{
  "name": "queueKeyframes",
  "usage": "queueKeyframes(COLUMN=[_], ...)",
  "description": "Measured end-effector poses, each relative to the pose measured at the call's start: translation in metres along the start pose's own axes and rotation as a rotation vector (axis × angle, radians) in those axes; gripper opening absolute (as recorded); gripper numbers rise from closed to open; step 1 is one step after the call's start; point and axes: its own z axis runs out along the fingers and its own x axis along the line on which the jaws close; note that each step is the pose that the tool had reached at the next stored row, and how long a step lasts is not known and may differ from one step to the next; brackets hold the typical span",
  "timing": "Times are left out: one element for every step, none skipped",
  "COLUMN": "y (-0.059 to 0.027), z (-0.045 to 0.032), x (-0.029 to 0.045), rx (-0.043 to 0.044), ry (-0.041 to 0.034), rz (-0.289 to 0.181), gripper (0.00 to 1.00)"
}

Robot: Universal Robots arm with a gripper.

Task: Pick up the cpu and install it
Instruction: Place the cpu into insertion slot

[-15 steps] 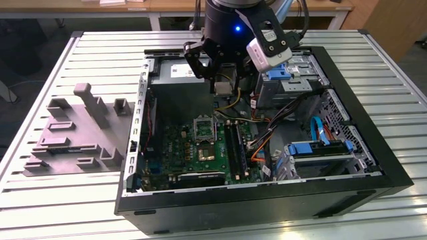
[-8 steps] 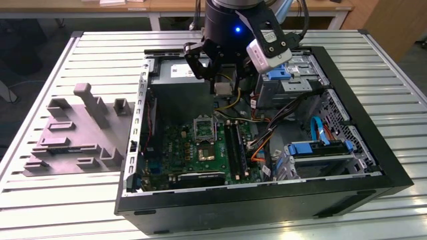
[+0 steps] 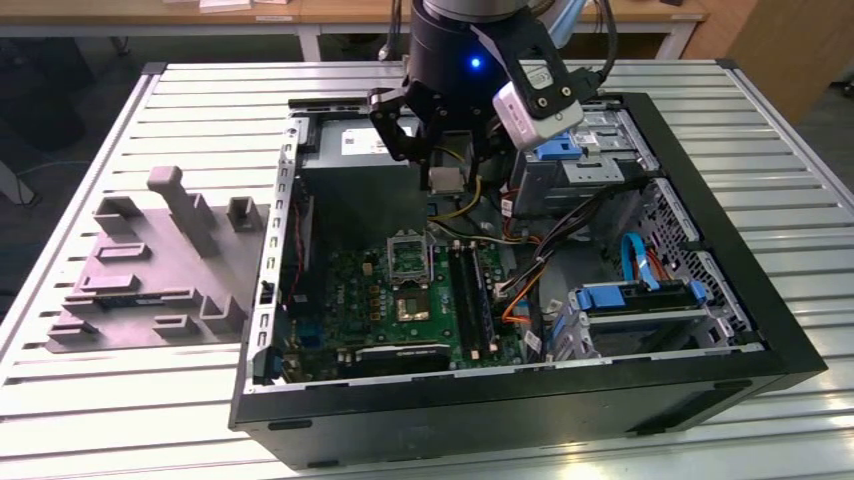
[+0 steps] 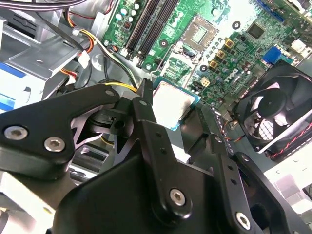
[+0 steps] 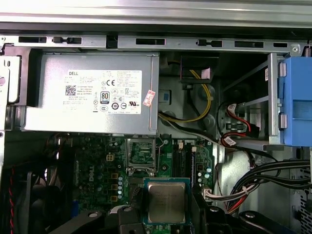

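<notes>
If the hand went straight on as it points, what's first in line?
Probably the green motherboard: the cpu gripped in the hand would touch first. Depth unclear.

I'm working in a robotics lab or workshop. An opened black metal computer case [image 3: 507, 410] lies on my ribbed aluminium desk [image 3: 134, 430] beside a grey plastic fixture block [image 3: 147, 290], with wooden benches [image 3: 334, 12] behind.

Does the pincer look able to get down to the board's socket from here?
Probably yes. The pincer, shut on the cpu, hangs over the open case, and the socket lies uncovered on the board; the cables run beside it, not across.
</notes>
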Motion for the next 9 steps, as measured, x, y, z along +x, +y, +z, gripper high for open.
queueKeyframes(y=[0.0000,0.0000,0.0000,0.0000,0.0000,0.0000,0.0000,0.0000,0.0000], z=[0.0000,0.0000,0.0000,0.0000,0.0000,0.0000,0.0001,0.0001,0.0004], x=[0.0000,0.0000,0.0000,0.0000,0.0000,0.0000,0.0000,0.0000,0.0000], rx=[0.0001,0.0001,0.0000,0.0000,0.0001,0.0001,0.0001,0.0001,-0.0001], ry=[0.0000,0.0001,0.0000,0.0000,0.0000,0.0000,0.0000,0.0000,-0.0001], rz=[0.000,0.000,0.000,0.000,0.000,0.000,0.000,0.000,0.000], gripper=[0.47,0.47,0.47,0.47,0.47,0.47,0.47,0.47,0.47])
